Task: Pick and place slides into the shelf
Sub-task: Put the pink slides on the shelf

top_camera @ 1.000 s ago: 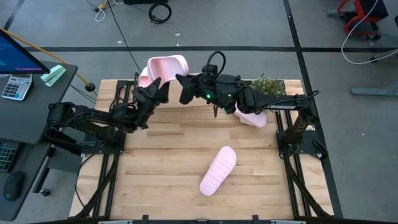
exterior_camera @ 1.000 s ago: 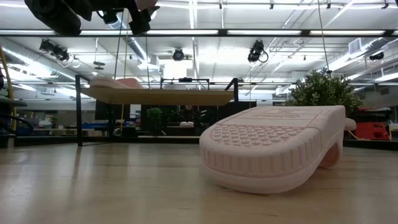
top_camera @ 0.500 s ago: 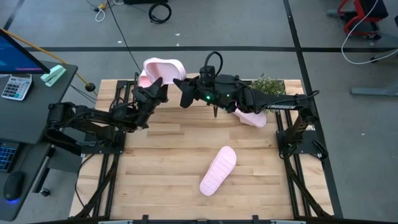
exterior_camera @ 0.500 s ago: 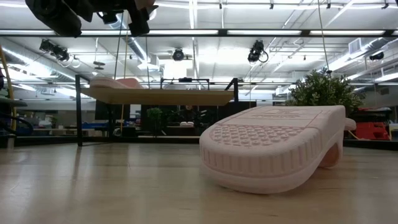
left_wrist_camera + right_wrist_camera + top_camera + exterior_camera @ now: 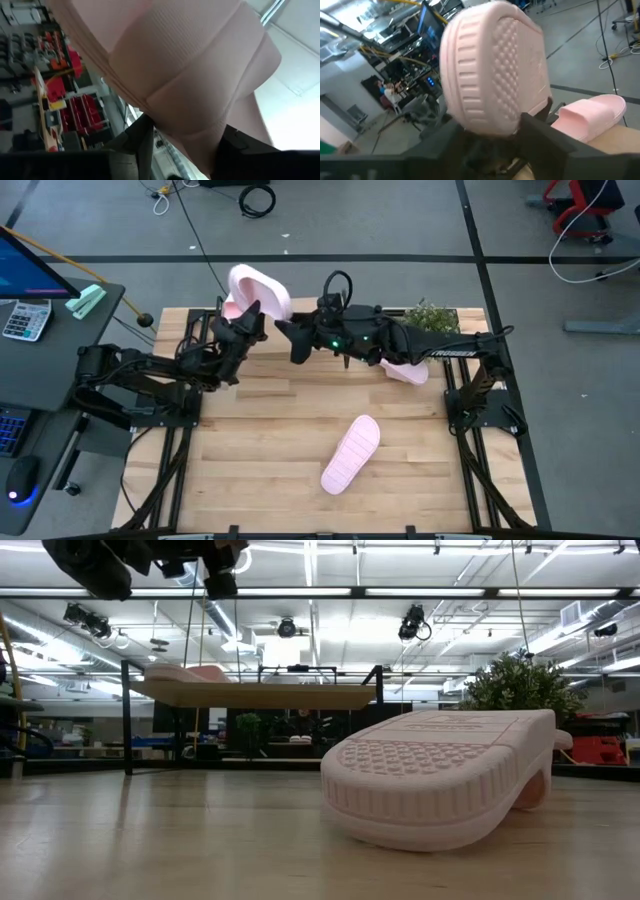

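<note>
Only our left gripper (image 5: 248, 318) fingers clamp one slide (image 5: 255, 286) above the shelf (image 5: 250, 694); a release could drop it.

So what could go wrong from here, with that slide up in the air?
1. The left tool grips the raised slide only by its soft strap; the slide could twist free and fall past the far edge of the table.
2. The right tool is very close to that slide and to the left tool, so a collision seems possible.
</note>
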Motion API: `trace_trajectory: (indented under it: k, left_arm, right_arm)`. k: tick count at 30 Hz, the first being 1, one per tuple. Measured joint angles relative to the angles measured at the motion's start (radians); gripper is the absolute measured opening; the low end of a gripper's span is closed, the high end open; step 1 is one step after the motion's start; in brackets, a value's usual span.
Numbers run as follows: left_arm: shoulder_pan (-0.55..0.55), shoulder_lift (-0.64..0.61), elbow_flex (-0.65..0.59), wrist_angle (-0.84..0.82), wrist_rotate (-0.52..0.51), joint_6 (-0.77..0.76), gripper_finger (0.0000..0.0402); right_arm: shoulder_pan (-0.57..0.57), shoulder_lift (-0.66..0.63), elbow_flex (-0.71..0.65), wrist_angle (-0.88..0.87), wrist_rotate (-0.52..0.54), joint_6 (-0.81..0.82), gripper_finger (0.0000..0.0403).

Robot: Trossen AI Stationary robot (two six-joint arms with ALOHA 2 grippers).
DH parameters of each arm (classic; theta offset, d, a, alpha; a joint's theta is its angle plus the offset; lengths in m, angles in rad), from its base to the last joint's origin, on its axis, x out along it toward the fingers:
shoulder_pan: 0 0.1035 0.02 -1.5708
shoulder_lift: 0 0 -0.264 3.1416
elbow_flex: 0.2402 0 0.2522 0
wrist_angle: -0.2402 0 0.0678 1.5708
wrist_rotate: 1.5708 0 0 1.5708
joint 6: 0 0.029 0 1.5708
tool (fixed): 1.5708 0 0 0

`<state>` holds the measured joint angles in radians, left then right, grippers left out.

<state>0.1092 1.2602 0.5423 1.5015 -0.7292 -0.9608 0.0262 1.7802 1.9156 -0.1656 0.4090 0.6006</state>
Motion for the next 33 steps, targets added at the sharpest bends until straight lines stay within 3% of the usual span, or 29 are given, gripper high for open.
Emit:
trace_trajectory:
  k: [5,10,19,29,33]
  left_arm:
    - [0.001,0.0,0.0,-0.001,-0.007,0.031,0.0141]
    - [0.003,0.0,-0.002,-0.008,0.034,0.033,0.013]
    - [0.002,0.001,-0.002,-0.056,0.176,0.021,0.0109]
    - [0.018,0.001,-0.002,-0.095,0.183,0.034,0.0017]
    - [0.042,0.001,-0.002,-0.095,0.183,0.041,0.0013]
  right_arm:
    - [0.001,-0.028,0.001,-0.046,0.005,-0.027,0.0247]
    - [-0.005,-0.073,0.001,-0.147,0.023,-0.09,0.0263]
    - [-0.047,-0.215,0.001,-0.335,0.038,-0.151,0.0254]
    - [-0.069,-0.302,0.001,-0.499,0.045,-0.158,0.0242]
    - [-0.064,-0.304,0.001,-0.573,0.008,-0.154,0.0242]
